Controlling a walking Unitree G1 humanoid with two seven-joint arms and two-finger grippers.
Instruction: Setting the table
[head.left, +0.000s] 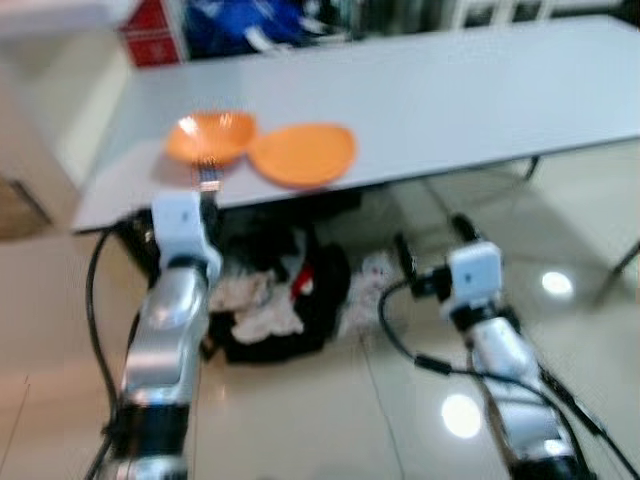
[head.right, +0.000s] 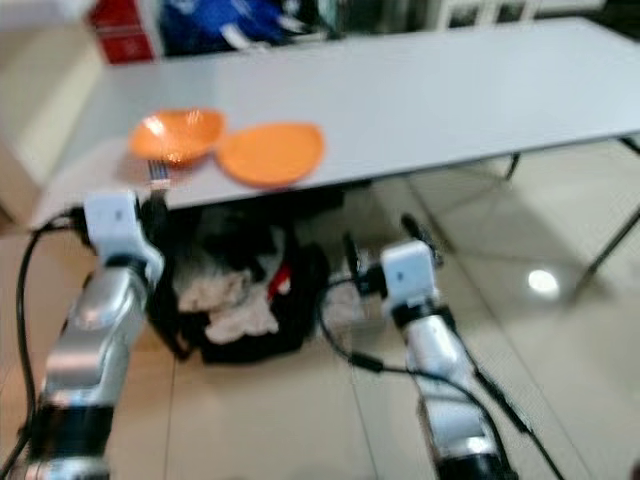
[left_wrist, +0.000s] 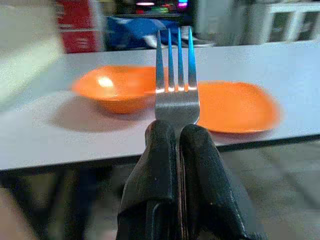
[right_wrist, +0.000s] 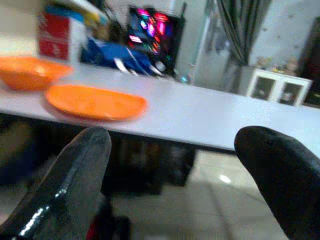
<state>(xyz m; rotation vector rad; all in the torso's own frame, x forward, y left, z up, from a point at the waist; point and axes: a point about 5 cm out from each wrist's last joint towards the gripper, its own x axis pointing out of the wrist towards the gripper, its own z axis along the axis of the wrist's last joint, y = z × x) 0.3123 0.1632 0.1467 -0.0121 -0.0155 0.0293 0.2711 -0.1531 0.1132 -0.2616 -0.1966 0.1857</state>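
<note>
One fork (left_wrist: 176, 87) is clamped in the left gripper (left_wrist: 177, 137), tines pointing straight ahead at the table (head.left: 450, 95) edge, just short of the orange bowl (head.left: 303, 153); the right gripper (right_wrist: 175, 165) hangs spread, farther off.

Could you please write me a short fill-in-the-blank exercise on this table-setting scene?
1. The left gripper is shut on a metal ____.
2. On the grey table an orange bowl sits beside an orange ____.
3. The right gripper has its jaws ____, holding nothing.
4. Under the table lies a black ____ of crumpled cloths.

Missing words: fork; plate; open; bag
</note>
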